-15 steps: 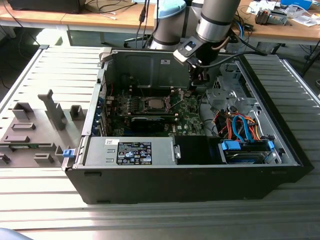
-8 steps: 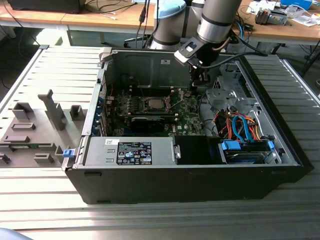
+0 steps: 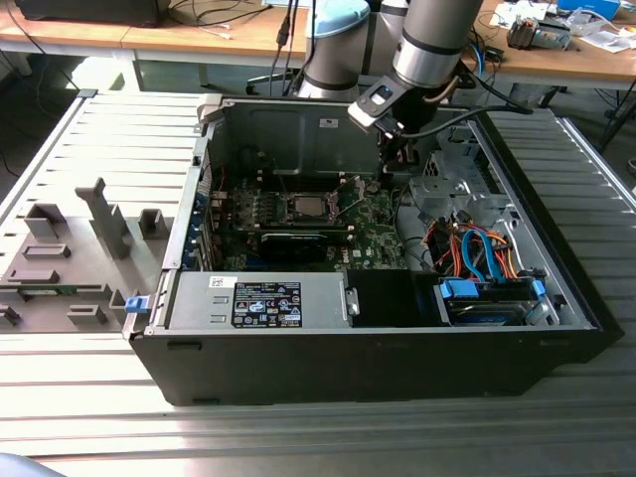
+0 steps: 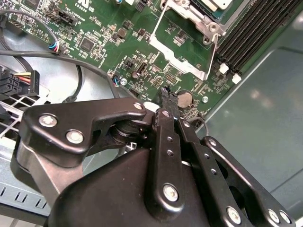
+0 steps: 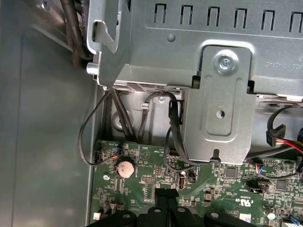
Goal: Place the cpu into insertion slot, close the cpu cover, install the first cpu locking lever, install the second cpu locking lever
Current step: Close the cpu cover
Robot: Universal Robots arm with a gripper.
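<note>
Entry: gripper (image 4: 166,96), pinched shut, over the motherboard's (image 4: 104,38) edge inside the computer case (image 3: 298,358).
I log its jaws pressed together, nothing visible between them, just beside the coin cell (image 4: 184,99); contact with the board I cannot tell. The cpu cover (image 4: 208,54) stands swung open, board showing through its window. In the exterior view a grey square, seemingly the cpu (image 3: 302,208), lies in the insertion slot (image 3: 286,208) near the board's middle.

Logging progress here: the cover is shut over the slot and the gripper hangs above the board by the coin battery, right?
Not quite. The cover is swung open: the second wrist view shows green board through its window. The rest holds: the gripper hangs above the board by the coin battery.
</note>
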